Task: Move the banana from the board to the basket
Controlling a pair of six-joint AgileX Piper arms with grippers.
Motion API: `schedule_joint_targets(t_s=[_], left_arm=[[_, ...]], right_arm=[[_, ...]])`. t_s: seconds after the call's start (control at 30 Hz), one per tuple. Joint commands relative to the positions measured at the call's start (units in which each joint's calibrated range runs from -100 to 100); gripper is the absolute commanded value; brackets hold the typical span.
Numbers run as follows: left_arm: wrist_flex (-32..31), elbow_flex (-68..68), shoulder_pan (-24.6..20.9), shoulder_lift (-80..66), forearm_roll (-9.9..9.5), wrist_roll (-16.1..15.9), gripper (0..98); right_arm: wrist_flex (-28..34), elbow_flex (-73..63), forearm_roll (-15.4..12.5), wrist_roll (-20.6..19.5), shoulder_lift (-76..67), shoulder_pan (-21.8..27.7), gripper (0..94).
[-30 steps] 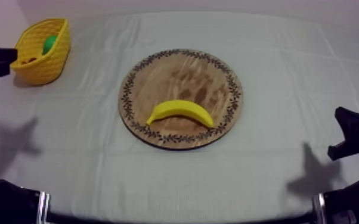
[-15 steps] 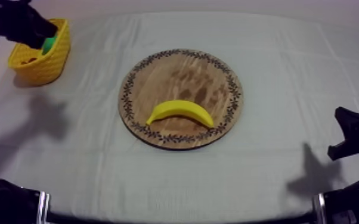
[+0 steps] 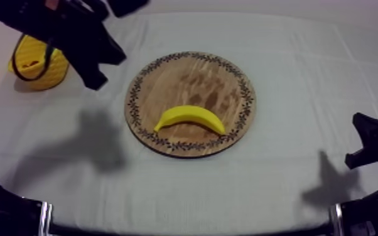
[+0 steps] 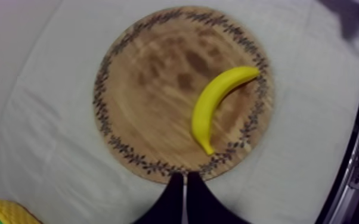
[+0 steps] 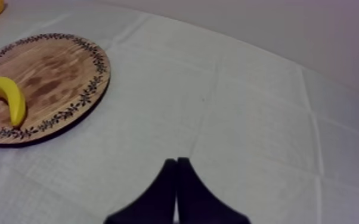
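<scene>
We note the nearer left gripper (image 4: 183, 176), jaws pressed together, at the round wooden board's (image 4: 146, 89) rim, the curved yellow banana (image 4: 203, 113) lying roughly end-on to it.

I see matt, mottled grain on the round wooden board (image 3: 191, 81); the curved yellow banana (image 3: 190, 117) on it looks like smooth plastic. The grey-white desk cloth (image 3: 304, 75) around the board is matt and creased.

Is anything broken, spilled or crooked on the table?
Nothing stands out. The banana lies whole on the wooden board, inside its rim, and the yellow basket stands upright on the cloth.
</scene>
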Motion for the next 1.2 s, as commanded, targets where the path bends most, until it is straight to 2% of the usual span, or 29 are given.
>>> schedule_joint_targets(t_s=[0.0,0.37,0.5,0.7,0.97,1.17], left_arm=[[0.18,-1.36,2.60,2.72,-0.24,0.06,0.1],[1.37,-8.01,6.28,14.07,-0.50,-0.74,0.4],[1.49,-9.08,6.73,16.82,-0.54,-1.11,4.6],[1.55,-10.04,6.62,19.91,-0.84,-1.54,24.3],[2.16,-10.95,5.69,21.93,-1.60,-1.14,58.7],[3.31,-13.30,5.28,24.54,-2.18,-1.16,70.7]], right_arm=[[0.01,-0.03,0.00,0.00,0.03,0.00,0.2],[0.01,-0.03,0.00,0.00,0.03,0.00,0.2],[0.01,-0.03,0.00,0.00,0.03,0.00,0.2],[0.01,-0.03,0.00,0.00,0.03,0.00,0.2],[0.01,-0.03,0.00,0.00,0.03,0.00,0.2],[0.01,-0.03,0.00,0.00,0.03,0.00,0.2]])
